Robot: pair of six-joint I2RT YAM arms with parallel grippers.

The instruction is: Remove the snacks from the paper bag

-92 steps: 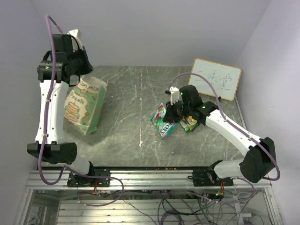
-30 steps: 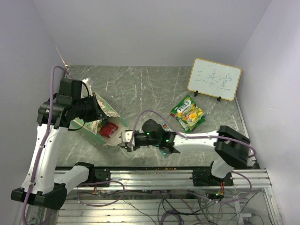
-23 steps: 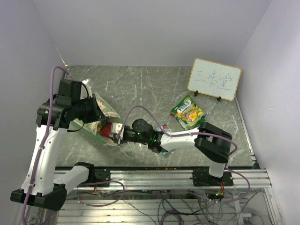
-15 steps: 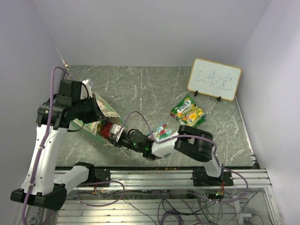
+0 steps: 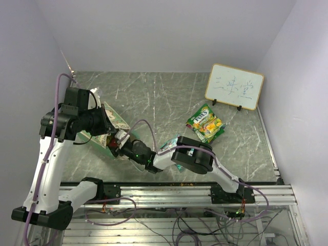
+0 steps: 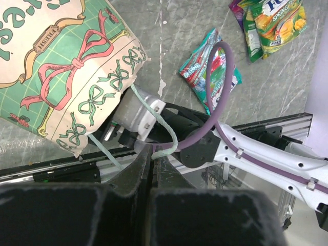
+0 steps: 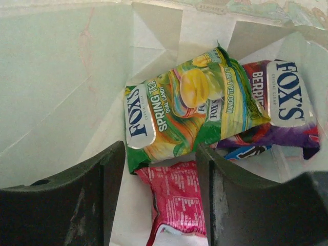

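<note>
The mint-green paper bag (image 6: 61, 72) lies tipped on its side at the table's left (image 5: 117, 119). My left gripper (image 6: 151, 156) is shut on its thin string handle (image 6: 173, 134). My right gripper (image 7: 160, 156) is inside the bag's mouth, open. A pink-red snack (image 7: 178, 202) lies between its fingers, not pinched. Just beyond sit a green-yellow packet (image 7: 179, 110) and a purple one (image 7: 279, 110) on the cream inside. On the table outside lie a green-red packet (image 5: 176, 145) and green-yellow packets (image 5: 206, 123).
A white framed whiteboard (image 5: 234, 86) stands at the back right. The metal rail (image 5: 164, 192) runs along the near edge. My right arm (image 5: 169, 156) stretches low across the front of the table, beside the green-red packet.
My right arm has swung left along the table and pushed its gripper into the bag's mouth. The bag, upright three seconds ago, now lies tipped. The left arm has held still over the last second.
</note>
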